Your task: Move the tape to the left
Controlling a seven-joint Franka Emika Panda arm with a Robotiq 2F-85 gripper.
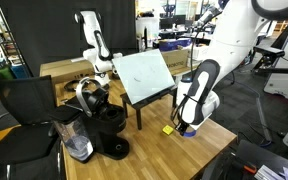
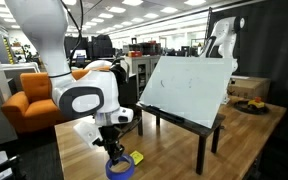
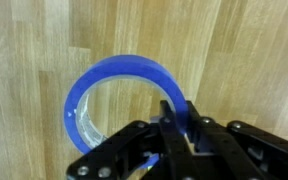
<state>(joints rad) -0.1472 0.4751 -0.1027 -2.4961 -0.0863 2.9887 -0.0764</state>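
The tape (image 3: 104, 85) is a blue ring-shaped roll with a hollow centre, held above the wooden table. In the wrist view my gripper (image 3: 172, 125) is shut on the roll's wall at its near right side, one finger inside the ring and one outside. In an exterior view the tape (image 2: 120, 167) hangs at the table's near edge under the gripper (image 2: 116, 150). In an exterior view the gripper (image 1: 187, 124) is low over the table and the tape (image 1: 190, 131) barely shows beneath it.
A small yellow block (image 1: 168, 129) lies next to the gripper, and also shows in an exterior view (image 2: 137, 156). A tilted whiteboard on a black stand (image 1: 144, 72) stands behind. A coffee machine (image 1: 102, 122) and an emergency stop button stand at the table's other end.
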